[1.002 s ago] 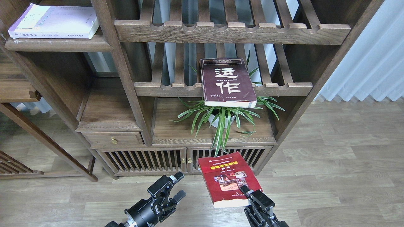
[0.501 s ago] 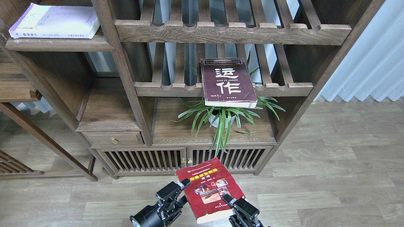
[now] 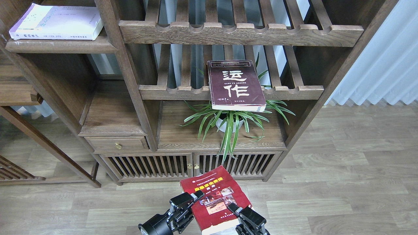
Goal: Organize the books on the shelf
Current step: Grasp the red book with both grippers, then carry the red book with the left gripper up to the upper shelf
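Note:
The bright red book (image 3: 215,200) is held low in front of the cabinet doors, tilted. My right gripper (image 3: 240,212) is shut on its near right corner. My left gripper (image 3: 191,200) sits at the book's left edge, with one finger (image 3: 197,195) on the cover and the other hidden below. The dark maroon book (image 3: 235,85) lies flat on a slatted rack, overhanging its front rail. The pale white-lavender book (image 3: 55,23) lies flat on the solid dark-brown shelf (image 3: 58,46) at the top left.
A potted spider plant (image 3: 228,122) stands on the cabinet top (image 3: 176,137) below the maroon book. Another slatted rack (image 3: 241,32) runs above. A small drawer (image 3: 117,143) is at the left. A white curtain (image 3: 385,58) hangs at the right over the wooden floor.
The red book and my right gripper moved left and down. My left gripper moved right and came up against the book's left edge.

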Available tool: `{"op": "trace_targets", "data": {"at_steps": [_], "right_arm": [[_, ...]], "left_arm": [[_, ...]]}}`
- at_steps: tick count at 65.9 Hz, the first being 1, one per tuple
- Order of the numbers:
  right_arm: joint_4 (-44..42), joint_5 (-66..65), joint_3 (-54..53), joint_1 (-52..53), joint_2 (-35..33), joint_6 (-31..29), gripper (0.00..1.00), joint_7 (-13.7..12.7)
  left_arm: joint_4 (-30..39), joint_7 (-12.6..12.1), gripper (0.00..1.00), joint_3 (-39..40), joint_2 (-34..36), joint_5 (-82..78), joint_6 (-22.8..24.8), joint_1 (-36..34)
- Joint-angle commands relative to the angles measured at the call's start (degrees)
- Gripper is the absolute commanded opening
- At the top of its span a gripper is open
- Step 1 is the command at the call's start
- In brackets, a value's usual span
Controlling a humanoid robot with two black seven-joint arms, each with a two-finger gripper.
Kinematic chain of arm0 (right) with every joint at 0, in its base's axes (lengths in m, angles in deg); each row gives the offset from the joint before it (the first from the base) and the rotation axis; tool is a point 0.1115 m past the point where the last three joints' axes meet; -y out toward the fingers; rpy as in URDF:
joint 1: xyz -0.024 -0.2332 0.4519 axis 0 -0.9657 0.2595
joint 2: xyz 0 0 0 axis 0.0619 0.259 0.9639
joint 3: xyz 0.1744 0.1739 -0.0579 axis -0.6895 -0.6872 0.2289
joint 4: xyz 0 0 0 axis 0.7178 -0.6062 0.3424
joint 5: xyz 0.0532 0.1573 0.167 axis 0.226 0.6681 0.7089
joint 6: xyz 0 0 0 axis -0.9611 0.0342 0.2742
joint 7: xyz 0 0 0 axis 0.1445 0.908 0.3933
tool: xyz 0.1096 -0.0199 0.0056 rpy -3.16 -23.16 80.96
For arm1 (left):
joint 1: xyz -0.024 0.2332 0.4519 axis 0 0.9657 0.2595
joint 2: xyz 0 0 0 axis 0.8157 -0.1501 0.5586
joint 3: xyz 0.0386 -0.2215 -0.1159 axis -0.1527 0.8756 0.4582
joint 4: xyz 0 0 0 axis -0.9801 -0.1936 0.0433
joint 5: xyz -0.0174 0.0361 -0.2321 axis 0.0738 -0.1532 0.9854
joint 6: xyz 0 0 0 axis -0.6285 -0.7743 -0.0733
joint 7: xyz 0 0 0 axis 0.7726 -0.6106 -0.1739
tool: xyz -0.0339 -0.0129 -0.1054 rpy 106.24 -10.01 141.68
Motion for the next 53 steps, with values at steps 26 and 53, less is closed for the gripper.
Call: {"op": "trace_targets", "data": {"at_steps": [26,53], "right_arm": [[-0.69,-4.39,-0.78,1.85,0.87,-0.01,0.99,0.62],[-1.57,-4.66,-0.69,3.61,1.75,-0.01,0.99,0.62]], "left_arm": [[2.54,-0.55,0.08,3.24,0.00,-0.11,0.00,-0.42],[15.98,-1.07,0.09,15.55,16.52,-1.69,0.00,-0.07]]}}
